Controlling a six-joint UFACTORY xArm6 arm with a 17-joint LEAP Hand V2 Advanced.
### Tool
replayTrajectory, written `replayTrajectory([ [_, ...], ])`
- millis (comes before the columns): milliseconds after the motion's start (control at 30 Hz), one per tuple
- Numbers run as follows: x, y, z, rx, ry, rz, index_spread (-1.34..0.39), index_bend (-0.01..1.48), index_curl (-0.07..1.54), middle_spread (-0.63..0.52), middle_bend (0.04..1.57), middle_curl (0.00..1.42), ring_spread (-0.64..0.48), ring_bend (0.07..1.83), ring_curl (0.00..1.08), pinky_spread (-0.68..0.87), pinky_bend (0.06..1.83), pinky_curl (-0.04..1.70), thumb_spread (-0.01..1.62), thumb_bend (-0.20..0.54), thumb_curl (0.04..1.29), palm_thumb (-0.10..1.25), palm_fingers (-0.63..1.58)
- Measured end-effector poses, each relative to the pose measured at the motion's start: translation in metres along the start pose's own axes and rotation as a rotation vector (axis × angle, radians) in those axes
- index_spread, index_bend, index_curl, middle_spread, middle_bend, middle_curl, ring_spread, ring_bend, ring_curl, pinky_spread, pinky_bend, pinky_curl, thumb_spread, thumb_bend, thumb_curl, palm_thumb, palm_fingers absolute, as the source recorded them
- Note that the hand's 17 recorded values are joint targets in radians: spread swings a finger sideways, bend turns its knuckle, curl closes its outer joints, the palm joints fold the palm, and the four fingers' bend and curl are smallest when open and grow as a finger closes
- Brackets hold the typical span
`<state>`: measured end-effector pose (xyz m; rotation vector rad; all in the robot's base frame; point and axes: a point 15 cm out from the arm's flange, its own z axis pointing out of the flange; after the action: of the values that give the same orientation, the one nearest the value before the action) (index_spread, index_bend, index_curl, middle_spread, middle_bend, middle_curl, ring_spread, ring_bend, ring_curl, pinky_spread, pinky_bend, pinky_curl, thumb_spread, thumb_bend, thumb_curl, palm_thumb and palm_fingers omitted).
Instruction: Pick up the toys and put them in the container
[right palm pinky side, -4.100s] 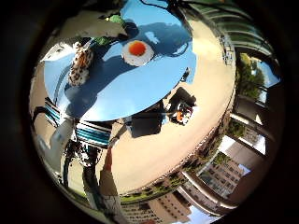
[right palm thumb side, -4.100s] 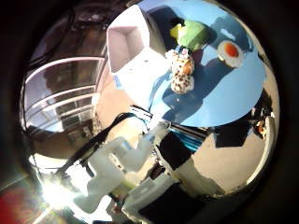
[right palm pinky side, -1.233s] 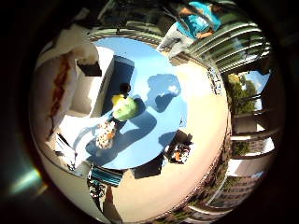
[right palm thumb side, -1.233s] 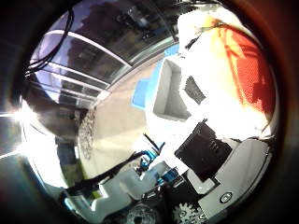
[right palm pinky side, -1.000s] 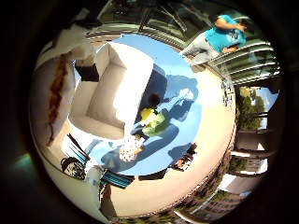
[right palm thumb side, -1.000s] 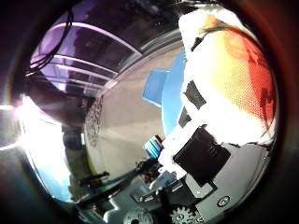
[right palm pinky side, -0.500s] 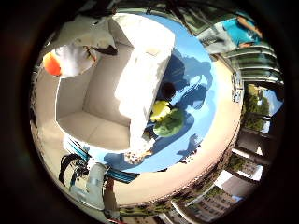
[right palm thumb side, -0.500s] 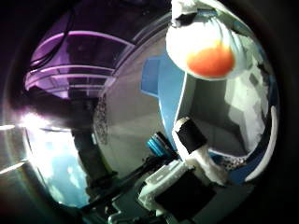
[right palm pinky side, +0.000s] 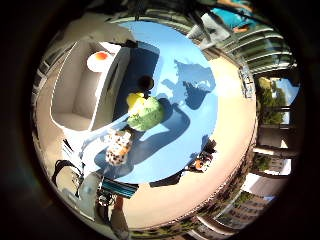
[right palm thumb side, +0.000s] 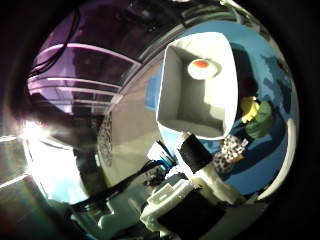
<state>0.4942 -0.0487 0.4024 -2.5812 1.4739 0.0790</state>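
Note:
A white square container stands on a round blue table. A fried-egg toy lies inside it; it also shows in the little finger side view. A green and yellow soft toy lies on the table beside the container. A spotted plush toy lies next to it, near the table's edge. My hand hangs above the container with relaxed fingers and nothing between them.
The table stands on a beige floor. A small orange and black object lies on the floor by the table. A railing runs along the far side. Glass panels stand behind the container.
The fried-egg toy was pressed close to my palm; now it lies in the container. My fingers have let go and the hand has lifted away from the container.

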Motion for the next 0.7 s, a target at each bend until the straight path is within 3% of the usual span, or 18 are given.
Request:
replayTrajectory([
  [200, 0.057, 0.008, 0.033, -0.033, 0.045, 0.056, -0.31, 0.15, 0.34, 0.04, 0.19, 0.36, 0.29, 0.49, 0.32, 0.47, 0.94, 0.19, 1.20, -0.023, 0.34, 0.51, 0.08],
  [700, 0.132, 0.062, 0.183, -0.403, 0.042, 0.076, -0.21, 0.15, 0.26, 0.04, 0.18, 0.35, 0.28, 0.46, 0.31, 0.48, 0.94, 0.17, 1.15, -0.024, 0.34, 0.56, 0.06],
])
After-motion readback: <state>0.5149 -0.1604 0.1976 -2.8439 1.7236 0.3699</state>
